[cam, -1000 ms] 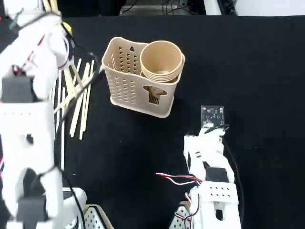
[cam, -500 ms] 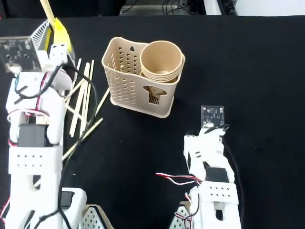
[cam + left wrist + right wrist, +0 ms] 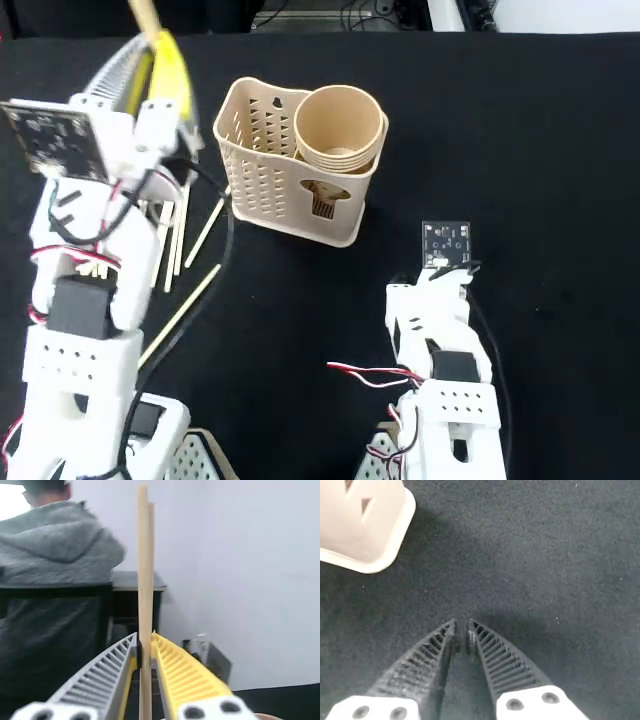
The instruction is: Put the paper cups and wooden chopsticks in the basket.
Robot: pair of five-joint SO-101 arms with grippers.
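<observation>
Left tool (image 3: 145, 647) of mine is pinching wooden chopsticks (image 3: 143, 555) between its grey and yellow fingers. It is holding them upright, raised above the table (image 3: 520, 130), to the left of the basket (image 3: 255, 175) near its back corner. Paper cups (image 3: 338, 125) are sitting stacked inside the basket, filling its right end. Loose chopsticks (image 3: 180, 245) are lying on the table just left of the basket, partly hidden under my left arm (image 3: 85, 300). My right tool (image 3: 461, 630) is keeping its tips pressed together, gripping nothing, and sitting low over the table in front of the basket's right corner.
</observation>
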